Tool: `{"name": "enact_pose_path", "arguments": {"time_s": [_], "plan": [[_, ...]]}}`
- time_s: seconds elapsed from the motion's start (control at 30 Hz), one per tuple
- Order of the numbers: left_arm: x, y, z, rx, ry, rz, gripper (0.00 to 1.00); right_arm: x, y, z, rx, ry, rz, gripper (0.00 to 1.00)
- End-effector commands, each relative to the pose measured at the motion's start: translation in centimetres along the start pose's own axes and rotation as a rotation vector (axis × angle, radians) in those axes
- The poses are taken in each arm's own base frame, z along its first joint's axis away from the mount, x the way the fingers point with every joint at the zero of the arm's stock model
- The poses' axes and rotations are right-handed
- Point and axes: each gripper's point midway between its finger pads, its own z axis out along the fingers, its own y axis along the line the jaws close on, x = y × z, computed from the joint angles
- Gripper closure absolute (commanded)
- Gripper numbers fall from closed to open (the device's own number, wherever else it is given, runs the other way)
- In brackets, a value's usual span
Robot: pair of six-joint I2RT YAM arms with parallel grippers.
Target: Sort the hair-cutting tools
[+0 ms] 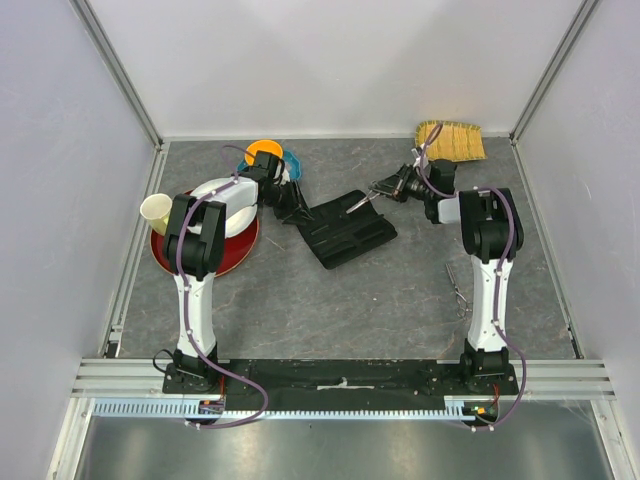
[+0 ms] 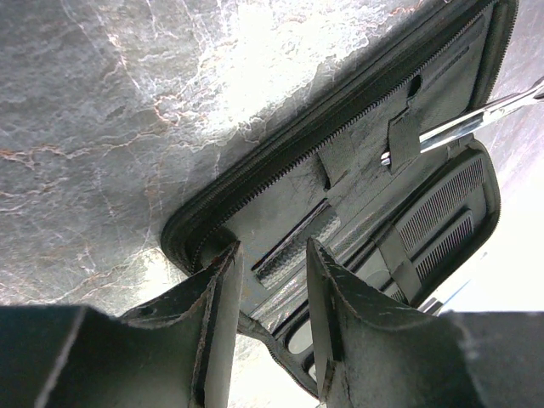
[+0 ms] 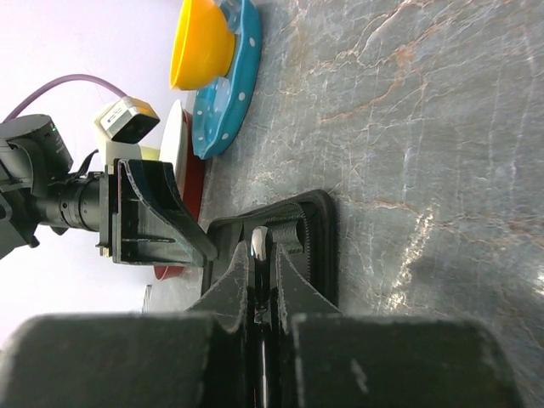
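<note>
Sliding scissors (image 2: 476, 115) tip-first under the case (image 2: 357, 183) strap (image 2: 406, 136); right tool (image 3: 262, 255) clamped on them, left tool (image 2: 272, 255) jaws apart astride the case corner. Keep blades flat, ease in slowly.

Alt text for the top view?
Right gripper holds silver scissors at the edge of an open black case mid-table; left gripper is at the case's left corner. A second pair lies by the right arm.

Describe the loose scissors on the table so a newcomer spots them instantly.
Find the right arm on the grey table. Left of its white lower link lie slim silver scissors. Unlike the pair in the right gripper, they lie free, outside the black case.
</note>
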Motion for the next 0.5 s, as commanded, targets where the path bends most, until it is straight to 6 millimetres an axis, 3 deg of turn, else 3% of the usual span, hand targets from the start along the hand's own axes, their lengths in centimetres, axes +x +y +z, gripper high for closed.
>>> {"name": "enact_pose_path", "arguments": {"time_s": [0.0,0.07,0.17,0.2,0.23,0.4,0.47], "plan": [[1.9,1.0,0.9,-0.045,0.042,0.010,0.57,2.0,1.3,1.0,-0.096,0.049,0.006,1.00],[2.0,0.9,0.9,-0.040,0.042,0.011,0.57,2.4,1.7,1.0,-0.124,0.065,0.068,0.97],[1.9,0.8,1.0,-0.035,0.037,0.014,0.57,2.5,2.0,0.9,-0.155,0.056,0.099,0.82],[1.9,0.8,0.9,-0.035,0.037,0.014,0.57,2.6,1.9,0.9,-0.145,0.055,0.107,0.76],[1.9,0.7,0.9,-0.035,0.036,0.015,0.57,2.5,1.7,0.8,-0.128,0.049,0.111,0.59],[1.8,1.0,0.8,-0.048,0.026,0.017,0.57,3.1,-0.9,0.1,0.092,0.107,0.041,0.30],[1.8,1.2,0.9,-0.059,0.023,0.014,0.57,1.9,-1.5,-0.1,0.191,0.092,-0.004,0.23]]}}
